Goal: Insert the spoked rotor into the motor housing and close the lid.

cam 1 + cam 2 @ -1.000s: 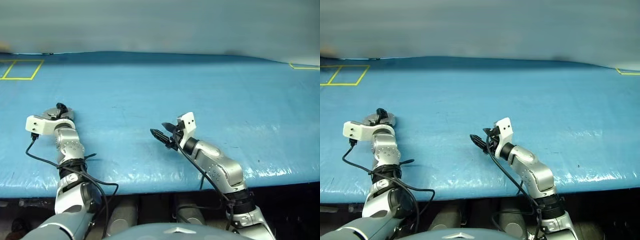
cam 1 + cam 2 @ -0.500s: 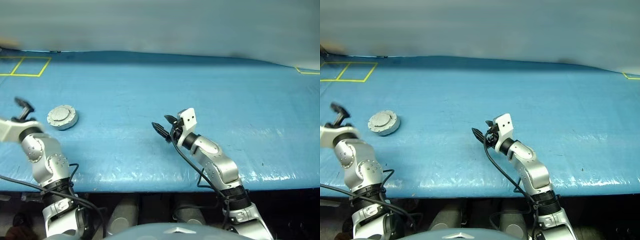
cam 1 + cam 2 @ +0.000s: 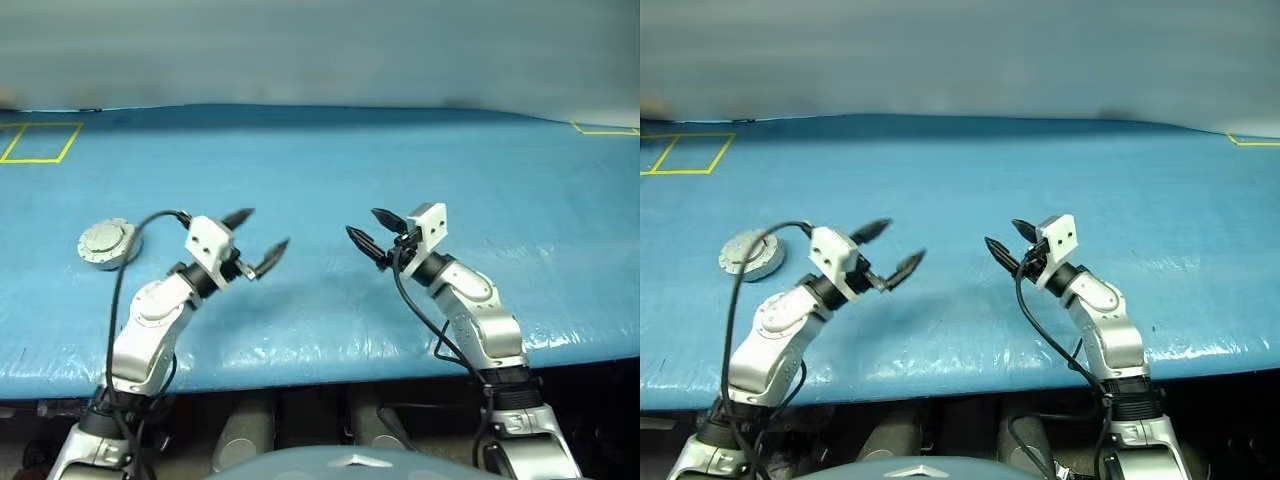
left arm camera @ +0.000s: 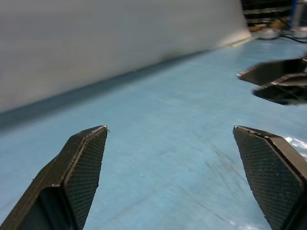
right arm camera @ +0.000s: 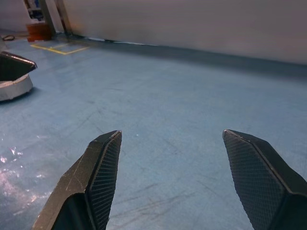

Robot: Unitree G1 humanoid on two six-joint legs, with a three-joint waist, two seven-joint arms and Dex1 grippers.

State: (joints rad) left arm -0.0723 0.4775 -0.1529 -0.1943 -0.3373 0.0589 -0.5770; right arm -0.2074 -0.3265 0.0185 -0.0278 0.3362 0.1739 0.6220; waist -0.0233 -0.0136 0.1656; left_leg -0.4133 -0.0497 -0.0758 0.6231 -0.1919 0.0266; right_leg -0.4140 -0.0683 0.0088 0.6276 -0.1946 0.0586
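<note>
Left eye view — lid (image 3: pixel 105 242) closed on housing; left pincer (image 3: pixel 262 240), right pincer (image 3: pixel 367 232) agape, empty.

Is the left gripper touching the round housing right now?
Apart. In the left eye view, the left gripper hangs open toward the middle of the table, with bare blue table between it and the closed housing off to its left.

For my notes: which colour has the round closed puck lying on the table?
Pale grey: the motor housing, seen best in the left eye view.
</note>
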